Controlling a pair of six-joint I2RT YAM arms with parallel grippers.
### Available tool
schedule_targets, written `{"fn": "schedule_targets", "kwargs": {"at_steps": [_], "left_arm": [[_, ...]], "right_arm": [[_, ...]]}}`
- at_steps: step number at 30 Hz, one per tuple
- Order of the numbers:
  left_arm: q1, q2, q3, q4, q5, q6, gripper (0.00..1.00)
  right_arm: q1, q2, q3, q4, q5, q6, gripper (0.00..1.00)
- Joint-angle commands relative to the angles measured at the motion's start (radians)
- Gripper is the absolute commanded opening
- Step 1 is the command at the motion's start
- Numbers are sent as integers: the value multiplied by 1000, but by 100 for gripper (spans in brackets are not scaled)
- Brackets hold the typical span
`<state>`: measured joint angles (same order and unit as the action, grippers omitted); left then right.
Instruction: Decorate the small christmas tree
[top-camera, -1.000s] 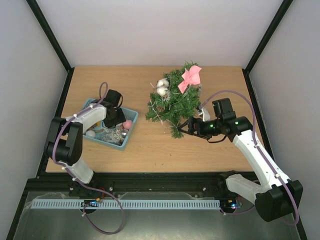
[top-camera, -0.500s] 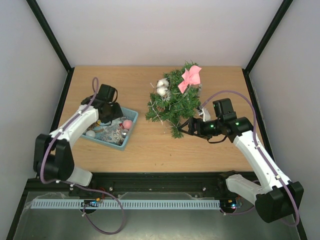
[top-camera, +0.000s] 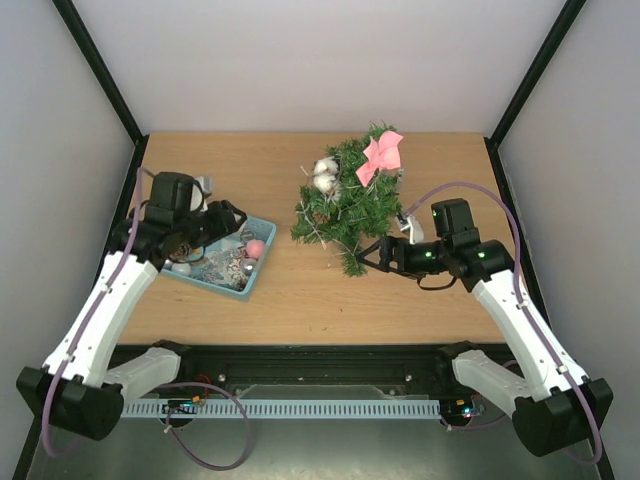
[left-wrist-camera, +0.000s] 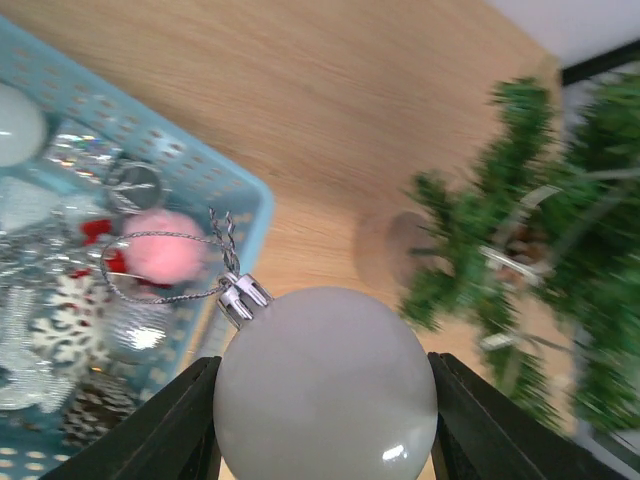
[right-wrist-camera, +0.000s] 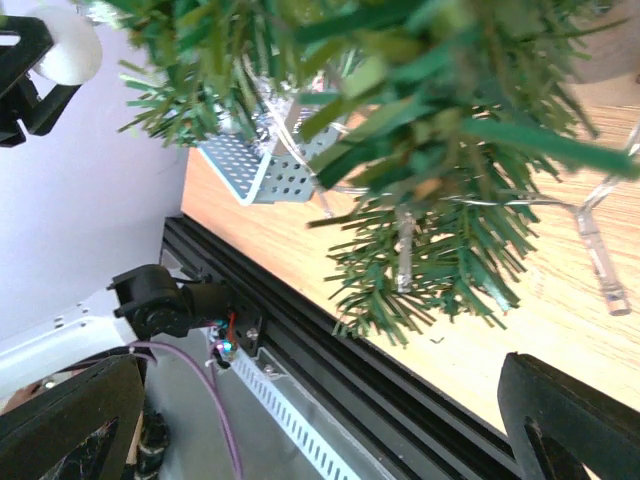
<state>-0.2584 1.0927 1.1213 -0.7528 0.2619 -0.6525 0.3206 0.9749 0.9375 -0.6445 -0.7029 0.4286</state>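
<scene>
Your left arm has swung up and back out of the basket (top-camera: 255, 276) since the frame a second ago, bringing a white ball (left-wrist-camera: 325, 390) with it; the right arm has hardly shifted.

You'll find the tree (top-camera: 345, 205) right of centre on the bench (top-camera: 300, 295), toward the far edge. It carries a pink bow (top-camera: 383, 152) near its top and a cluster of white balls (top-camera: 325, 175) on its left side. Thin light strands run through the needles. The left wrist view shows a round clear base (left-wrist-camera: 390, 245) resting on the wood below the branches.

Your right hand (top-camera: 375, 252) sits at the tree's lowest near branches with its fingers (right-wrist-camera: 70, 410) wide apart. A low sprig lies between them in the wrist view, not pinched.

Your left hand (top-camera: 222, 217) hovers over the basket's far side, well apart from the tree, pointing toward it. It is clamped on the white ball, one finger (left-wrist-camera: 180, 420) pressed against each side. The ball's silver cap faces away from the wrist, and a silver loop (left-wrist-camera: 160, 270) hangs from it.

Beneath, the teal basket sits left of centre on the bench. It holds a pink ball (left-wrist-camera: 165, 255), a white snowflake (left-wrist-camera: 65, 325) and a jumble of silver pieces.
</scene>
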Motion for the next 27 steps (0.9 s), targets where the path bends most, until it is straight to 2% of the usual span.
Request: {"fn": "schedule_targets", "kwargs": {"at_steps": [1, 7, 12, 17, 21, 25, 27], "left_arm": [[8, -90, -3, 73, 274, -68, 47], [7, -243, -138, 277, 549, -256, 48], [7, -359, -239, 429, 658, -431, 49], [6, -451, -311, 526, 720, -557, 50], [5, -514, -360, 766, 775, -714, 51], [6, -540, -388, 1023, 770, -910, 52], [7, -529, -370, 1046, 754, -912, 52]], "right_arm": [[5, -26, 13, 7, -81, 20, 98], [4, -73, -15, 62, -137, 65, 99], [5, -107, -43, 92, -171, 83, 99], [5, -124, -65, 188, -251, 150, 99], [4, -127, -76, 240, -283, 179, 99], [5, -121, -76, 243, -296, 163, 99], [4, -117, -80, 246, -299, 158, 99]]}}
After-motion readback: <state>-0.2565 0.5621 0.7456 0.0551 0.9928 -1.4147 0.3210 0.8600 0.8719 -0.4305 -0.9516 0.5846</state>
